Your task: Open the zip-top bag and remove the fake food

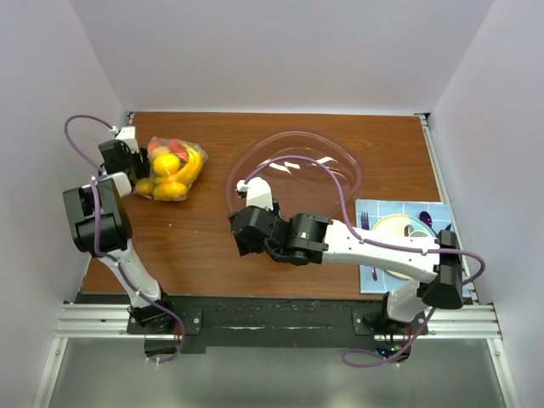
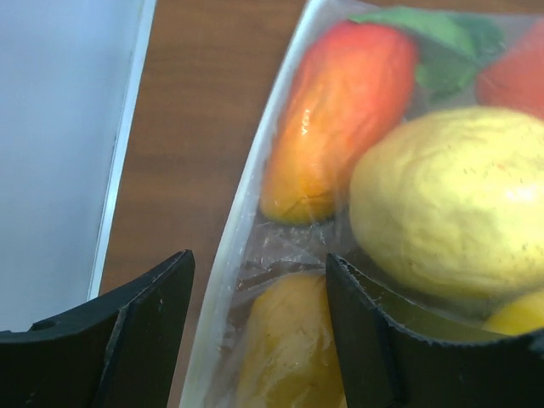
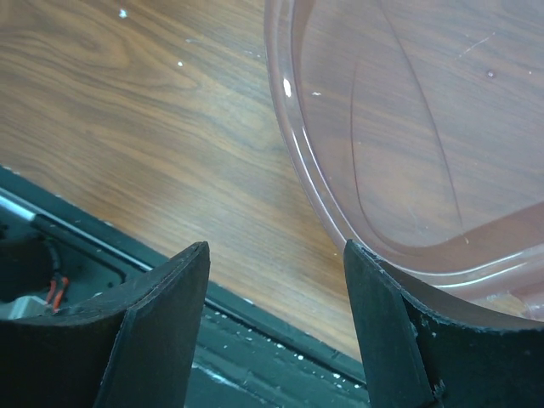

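1. left tool (image 2: 259, 340) – you are holding it spread open at the left edge of the bag (image 1: 170, 170). The clear edge strip is passing between the fingers, unpinched.
2. bag – it is lying at the far-left corner of the bench (image 1: 204, 246). You cannot tell whether its zip is shut.
3. fake food (image 2: 459, 195) – yellow, orange and red pieces, one with green leaves, are all sitting inside the bag.
4. right tool (image 3: 276, 323) – you are holding it open and empty over the bench, with its right finger just beside the bowl (image 3: 285, 127).
5. bowl – it is sitting mid-bench, just right of the bag.
6. plate (image 1: 399, 228) – it is resting on a blue mat at the right edge.
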Controlling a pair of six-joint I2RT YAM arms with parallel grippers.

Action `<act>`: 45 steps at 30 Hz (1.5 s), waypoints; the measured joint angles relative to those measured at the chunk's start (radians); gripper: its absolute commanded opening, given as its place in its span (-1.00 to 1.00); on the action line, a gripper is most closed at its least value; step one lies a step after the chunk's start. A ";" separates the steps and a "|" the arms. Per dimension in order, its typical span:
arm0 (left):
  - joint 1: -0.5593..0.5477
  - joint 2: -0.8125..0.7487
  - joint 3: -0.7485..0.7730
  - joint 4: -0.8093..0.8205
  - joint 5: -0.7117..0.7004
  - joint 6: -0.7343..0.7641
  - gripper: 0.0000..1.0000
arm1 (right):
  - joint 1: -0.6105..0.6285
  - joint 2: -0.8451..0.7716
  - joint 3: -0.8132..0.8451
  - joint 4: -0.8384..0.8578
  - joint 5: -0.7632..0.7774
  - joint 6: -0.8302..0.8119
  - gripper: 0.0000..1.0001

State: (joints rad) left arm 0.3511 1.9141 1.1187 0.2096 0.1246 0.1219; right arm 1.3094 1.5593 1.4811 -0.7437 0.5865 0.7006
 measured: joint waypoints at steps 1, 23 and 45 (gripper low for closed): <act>0.000 -0.024 -0.028 -0.001 0.002 0.015 0.35 | 0.001 -0.010 -0.001 0.000 0.000 0.002 0.37; 0.010 -0.600 -0.235 -0.805 0.488 0.523 0.29 | 0.035 -0.005 -0.018 -0.024 0.042 0.009 0.41; -0.039 -0.171 0.192 -0.538 0.533 0.230 0.31 | 0.073 0.481 0.021 0.800 -0.140 -0.787 -0.03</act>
State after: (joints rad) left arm 0.3119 1.7435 1.3102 -0.3283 0.6575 0.3519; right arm 1.3823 2.0399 1.5021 0.0566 0.4461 -0.0864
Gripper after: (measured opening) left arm 0.654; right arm 0.530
